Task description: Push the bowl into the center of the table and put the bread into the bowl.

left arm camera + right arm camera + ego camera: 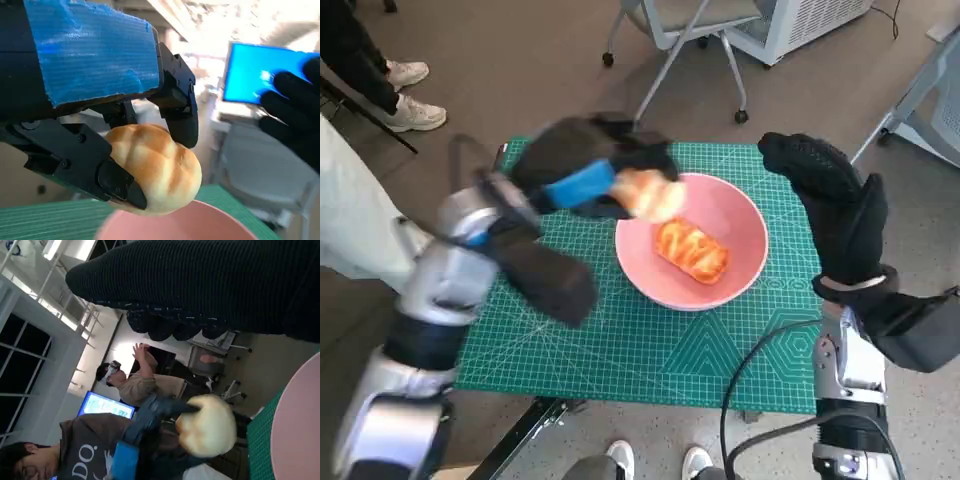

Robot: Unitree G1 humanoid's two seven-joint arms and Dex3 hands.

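Note:
A pink bowl (740,225) sits near the middle of the green mat, with a glazed orange pastry (691,250) lying inside it. My left hand (582,165) grips a pale round bread roll (648,194) and holds it over the bowl's far-left rim. The left wrist view shows the roll (155,167) pinched between black fingers (117,182) just above the pink rim (200,222). In the right wrist view the roll (206,426) hangs beside the bowl's edge (295,425). My gloved right hand (830,195) hovers past the bowl's right side, fingers apart, holding nothing.
The green cutting mat (650,345) covers the small table. A wheeled chair (690,30) stands behind the table, a person's shoes (405,95) at far left, more shoes (655,460) at the front edge. People (135,380) sit in the background.

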